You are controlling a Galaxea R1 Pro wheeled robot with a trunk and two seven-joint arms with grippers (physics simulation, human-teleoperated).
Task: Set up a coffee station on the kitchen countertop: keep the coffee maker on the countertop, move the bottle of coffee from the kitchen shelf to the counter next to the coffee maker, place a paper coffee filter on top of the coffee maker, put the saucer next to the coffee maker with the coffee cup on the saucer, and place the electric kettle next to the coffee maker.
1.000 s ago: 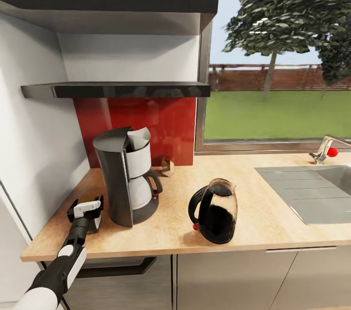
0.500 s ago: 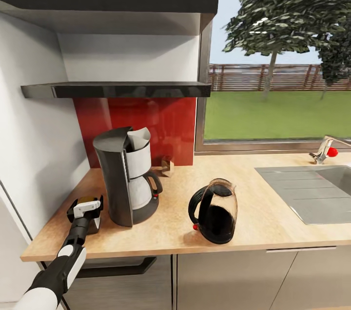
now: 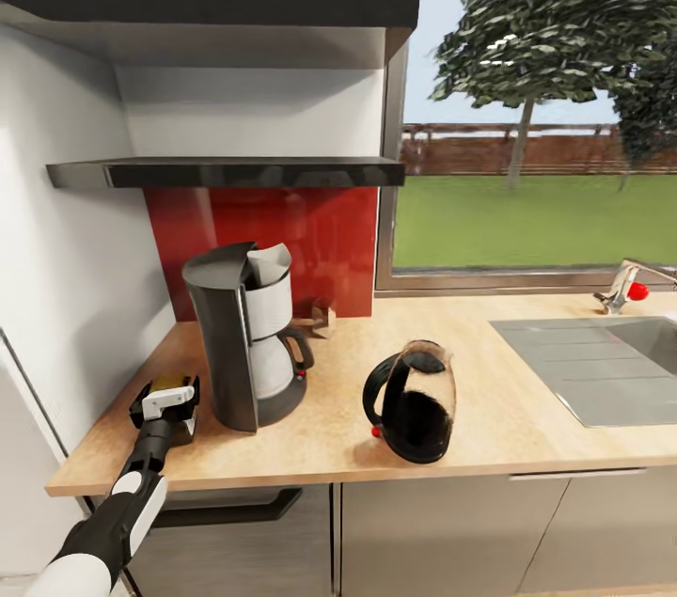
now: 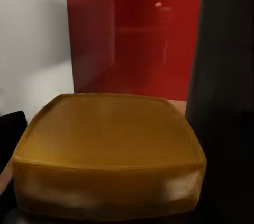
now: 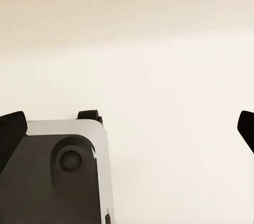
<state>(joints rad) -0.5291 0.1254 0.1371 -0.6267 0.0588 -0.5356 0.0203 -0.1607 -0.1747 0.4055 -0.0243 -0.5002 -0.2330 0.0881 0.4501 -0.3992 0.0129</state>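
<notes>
Nearest to me, the left arm point(image 3: 113, 522) comes up from below the counter edge and reaches forward, almost straight, with the wrist level. The left gripper point(image 3: 167, 404) sits low on the near left side of the coffee maker point(image 3: 240, 334). Its claw appears closed around the bottle of coffee point(image 3: 185, 428). In the left wrist view the tan-gold cap point(image 4: 108, 144) is very close to the camera, and the dark body of the machine is just beside it. I think the bottle is held there because the task wants it next to the machine. I cannot tell if its bottom touches the kitchen countertop point(image 3: 527, 428) already or hangs a little above it.

The right gripper point(image 5: 127, 128) has its two black tips far apart, so this claw is open and empty. It points toward a pale floor, away from the work.

The paper coffee filter point(image 3: 268, 266) stands in the white basket on top of the coffee maker, so this part looks done. The electric kettle point(image 3: 414, 400) stands upright to the right of the machine, near but apart from it.

Behind the machine on its right, a small brown box point(image 3: 322, 319) rests against the red wall panel point(image 3: 320, 240). Above the machine the kitchen shelf point(image 3: 226, 171) runs along the wall.
</notes>
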